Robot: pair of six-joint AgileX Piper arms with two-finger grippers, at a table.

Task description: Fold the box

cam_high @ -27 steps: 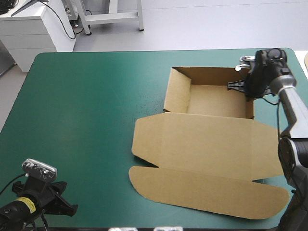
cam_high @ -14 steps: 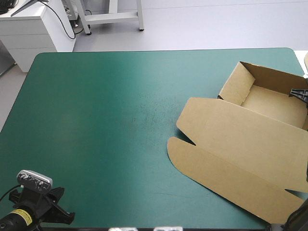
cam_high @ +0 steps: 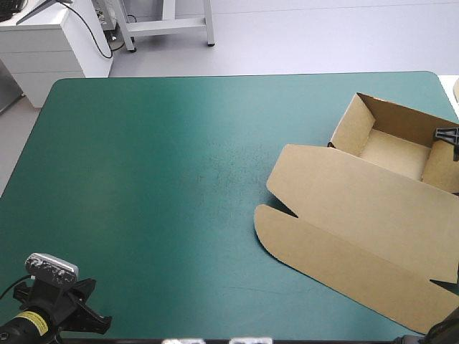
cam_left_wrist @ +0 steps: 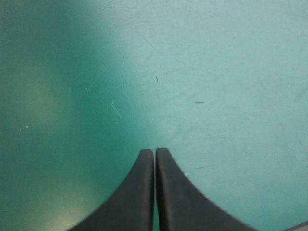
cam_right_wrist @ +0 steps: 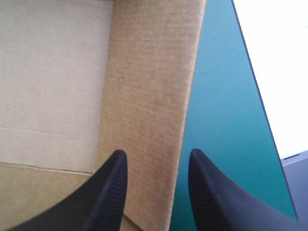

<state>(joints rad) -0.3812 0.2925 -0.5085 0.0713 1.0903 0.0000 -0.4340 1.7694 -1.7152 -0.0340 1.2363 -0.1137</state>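
The brown box (cam_high: 358, 215) lies at the table's right side as an open tray (cam_high: 387, 154) with its lid and front flap flat toward the near edge. Only a black tip of my right gripper (cam_high: 446, 135) shows, at the tray's right wall. In the right wrist view that gripper (cam_right_wrist: 155, 159) stands open astride the right wall (cam_right_wrist: 149, 86), one finger inside over the tray's floor (cam_right_wrist: 48, 72), the other outside over the teal-green cover. My left gripper (cam_left_wrist: 154, 151) is shut over bare cover at the near left corner (cam_high: 97, 317).
The table's right edge (cam_right_wrist: 250, 82) runs close beside the box's wall. A white cabinet (cam_high: 50, 43) and a metal frame stand beyond the far edge. Bare teal-green cover (cam_high: 165, 179) spans the left and middle.
The box slid from the middle to the table's right side and turned, along with the right gripper; since just before it shifted only slightly. The left gripper dropped a little toward the near edge.
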